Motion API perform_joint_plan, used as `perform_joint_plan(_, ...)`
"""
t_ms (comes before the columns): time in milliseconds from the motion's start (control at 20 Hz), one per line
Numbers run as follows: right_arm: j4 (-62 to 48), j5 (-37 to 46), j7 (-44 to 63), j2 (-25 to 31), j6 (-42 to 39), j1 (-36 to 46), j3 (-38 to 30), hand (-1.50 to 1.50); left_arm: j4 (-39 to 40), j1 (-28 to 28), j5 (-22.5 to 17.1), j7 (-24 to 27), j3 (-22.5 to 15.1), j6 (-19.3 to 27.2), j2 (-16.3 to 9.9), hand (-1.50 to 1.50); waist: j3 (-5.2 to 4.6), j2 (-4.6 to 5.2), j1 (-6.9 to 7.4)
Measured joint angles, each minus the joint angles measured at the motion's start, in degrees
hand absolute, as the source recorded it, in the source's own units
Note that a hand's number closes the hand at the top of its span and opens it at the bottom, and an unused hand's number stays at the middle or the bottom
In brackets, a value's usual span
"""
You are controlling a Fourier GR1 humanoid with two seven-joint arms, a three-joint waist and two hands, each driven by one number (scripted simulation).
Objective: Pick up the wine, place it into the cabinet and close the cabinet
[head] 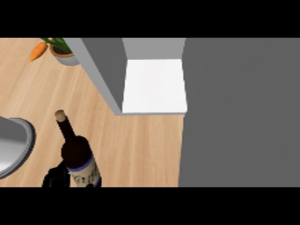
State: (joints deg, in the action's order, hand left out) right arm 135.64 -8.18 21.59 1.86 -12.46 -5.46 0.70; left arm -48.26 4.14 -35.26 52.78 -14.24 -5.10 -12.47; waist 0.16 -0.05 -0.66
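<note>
The dark glass wine bottle (78, 154), corked and white-labelled with a blue band, stood on the pale wood-grain counter (139, 145), left of the open grey cabinet (153, 85) with its smooth white shelf. 1 black hand (53, 177) touched its base; its finger state could not be told.

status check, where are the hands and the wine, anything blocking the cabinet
Left hand curled round wine bottle at lower edge. Right hand out of view. Cabinet open, white shelf bare, nothing between bottle and opening.
</note>
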Motion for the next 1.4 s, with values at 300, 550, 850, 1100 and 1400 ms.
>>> perform_joint_plan(300, -2.34, -0.72, -0.63, 0.43, 0.09, 1.65, -1.79, -1.5, -2.63, 0.31, 1.47, -1.58, -2.34, -8.79, -2.19, 1.5, -0.1, 0.02, 0.56)
perform_joint_plan(550, -0.22, -1.83, -0.33, 0.53, -0.49, -0.67, -2.11, -1.5, -13.32, 2.98, 1.5, -5.46, -2.76, -8.09, -2.98, 1.5, -0.11, -0.04, 0.69)
perform_joint_plan(850, -1.03, -0.85, -1.17, -0.12, -0.18, -0.52, -1.66, -1.5, -28.92, 6.82, 1.69, -13.88, -4.16, -3.1, -2.46, 1.5, -0.11, -0.03, 0.8)
perform_joint_plan(1100, -1.31, -0.42, -1.04, -0.16, 0.17, -0.46, -1.0, -1.5, -39.11, 6.58, 2.22, -21.54, -5.03, 2.19, -1.16, 1.5, -0.11, -0.02, 0.75)
perform_joint_plan(1400, -1.79, -0.03, -1.62, -0.33, -0.21, -0.64, -0.35, -1.5, -47.68, 3.43, 3.89, -29.17, -4.35, 8.46, 0.44, 1.5, -0.13, -0.01, 0.65)
